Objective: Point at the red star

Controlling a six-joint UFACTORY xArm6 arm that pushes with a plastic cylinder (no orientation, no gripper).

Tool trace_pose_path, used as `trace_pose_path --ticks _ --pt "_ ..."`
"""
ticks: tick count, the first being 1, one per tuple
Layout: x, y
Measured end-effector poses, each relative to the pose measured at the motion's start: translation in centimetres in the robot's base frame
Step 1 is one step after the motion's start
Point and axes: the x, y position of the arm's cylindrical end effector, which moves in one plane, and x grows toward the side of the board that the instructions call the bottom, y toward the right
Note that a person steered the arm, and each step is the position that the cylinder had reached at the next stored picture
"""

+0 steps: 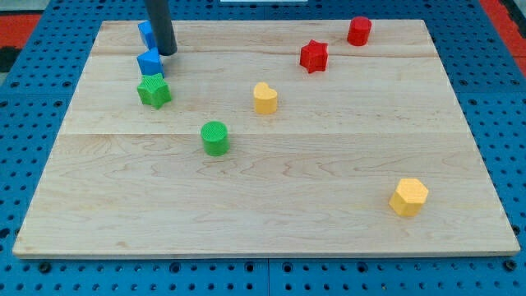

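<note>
Rod (159, 25): upper part cut off by the view's top edge. Rear blue block (145, 33), at 11 o'clock from my tip (168, 53): partly hidden behind the rod, shape indeterminate. Front blue block (149, 62): shape unclear.

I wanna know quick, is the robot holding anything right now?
No gripper here, only a rod. My tip holds nothing; it sits by the blue blocks at the view's top left, far from the red star.

Red star (313, 56), red cylinder (358, 30); two blue blocks (150, 62) (145, 33); green star (154, 90), green cylinder (215, 137); yellow heart (265, 98), yellow hexagon (408, 196); dark rod, my tip (167, 53); pale wood-grain counter (329, 173).
</note>
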Motion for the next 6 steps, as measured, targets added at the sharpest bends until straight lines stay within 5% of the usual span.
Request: trace_pose_path --ticks 2,6 --pt "0.0 2.3" --pt "6.0 20.8"
